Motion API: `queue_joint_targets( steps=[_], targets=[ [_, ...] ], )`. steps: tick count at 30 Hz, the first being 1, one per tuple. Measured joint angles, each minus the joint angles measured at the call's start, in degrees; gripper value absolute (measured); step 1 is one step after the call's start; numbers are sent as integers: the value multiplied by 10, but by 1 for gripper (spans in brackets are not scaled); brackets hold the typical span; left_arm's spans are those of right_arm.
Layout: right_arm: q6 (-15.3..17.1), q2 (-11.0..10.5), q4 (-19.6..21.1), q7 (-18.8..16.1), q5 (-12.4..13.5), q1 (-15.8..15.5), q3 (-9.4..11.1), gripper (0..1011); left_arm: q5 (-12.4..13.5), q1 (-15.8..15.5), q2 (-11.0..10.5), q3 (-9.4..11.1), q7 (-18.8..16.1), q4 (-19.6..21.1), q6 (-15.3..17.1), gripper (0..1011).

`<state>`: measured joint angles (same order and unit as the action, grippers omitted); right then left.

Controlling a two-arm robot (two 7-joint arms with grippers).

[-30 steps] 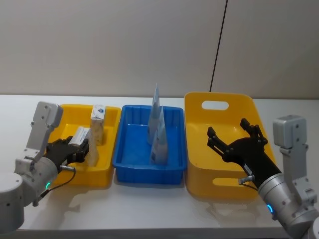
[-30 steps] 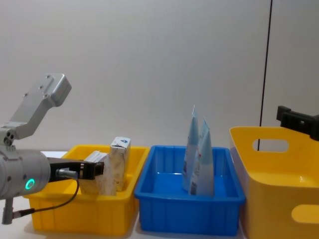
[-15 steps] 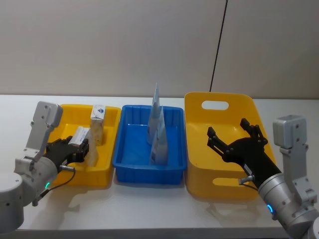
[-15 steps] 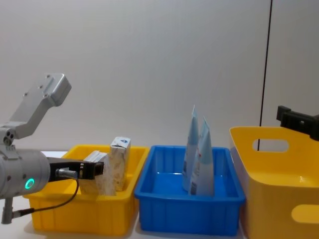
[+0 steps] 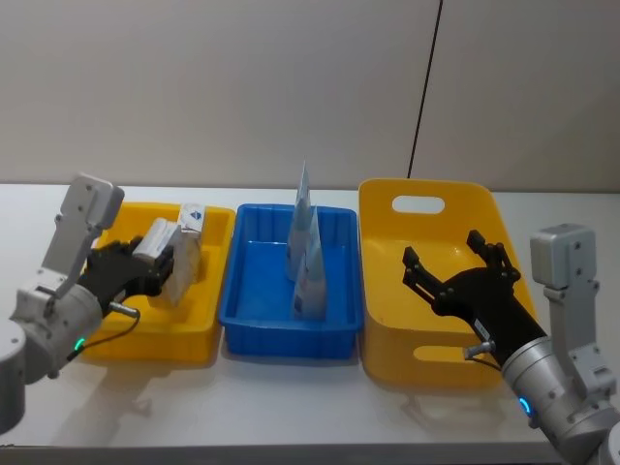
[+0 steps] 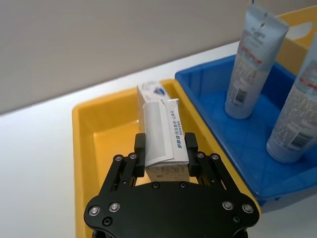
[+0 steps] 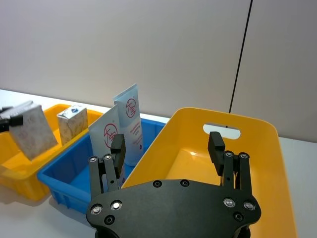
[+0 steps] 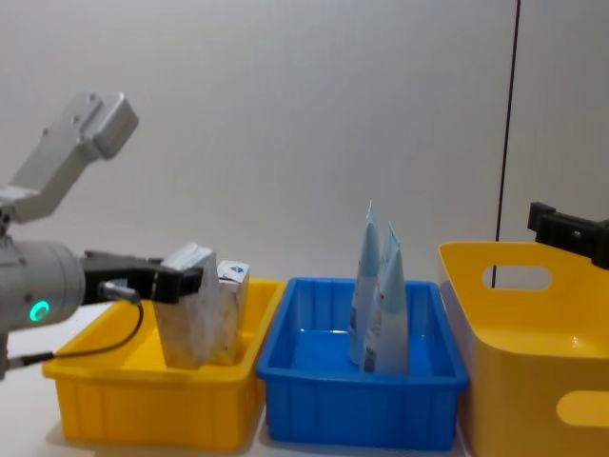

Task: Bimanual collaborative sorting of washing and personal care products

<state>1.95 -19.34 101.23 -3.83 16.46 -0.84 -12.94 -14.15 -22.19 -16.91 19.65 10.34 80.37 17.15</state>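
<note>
My left gripper [image 5: 147, 265] is shut on a beige speckled gable-top pack [image 5: 167, 254], holding it tilted partly inside the small yellow tray [image 5: 145, 345]. The left wrist view shows the pack [image 6: 166, 144] clamped between both fingers. A second pack [image 8: 233, 284] stands upright in that tray, right behind the held one. Two pale-blue squeeze tubes [image 5: 306, 250] stand upright in the blue tray [image 5: 291, 341]. My right gripper [image 5: 455, 271] hangs open over the large yellow bin [image 5: 380, 208], holding nothing.
The three containers stand side by side on a white table [image 5: 291, 407], set back from its front edge. A black cable [image 5: 423, 97] runs down the wall behind the large bin. The bin's inside [image 7: 198, 153] holds nothing.
My left gripper has lifted the pack a little inside the small yellow tray and tilted it. The right arm has stayed still.
</note>
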Motion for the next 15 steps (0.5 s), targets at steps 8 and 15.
queue_joint_targets(
  steps=[8,15],
  targets=[
    [0,0,0,0,0,0,0,1002,16,-11,-37,6,40,36,-15,429],
    [0,0,0,0,0,0,0,1002,20,-26,-73,7,91,70,-28,429]
  ],
)
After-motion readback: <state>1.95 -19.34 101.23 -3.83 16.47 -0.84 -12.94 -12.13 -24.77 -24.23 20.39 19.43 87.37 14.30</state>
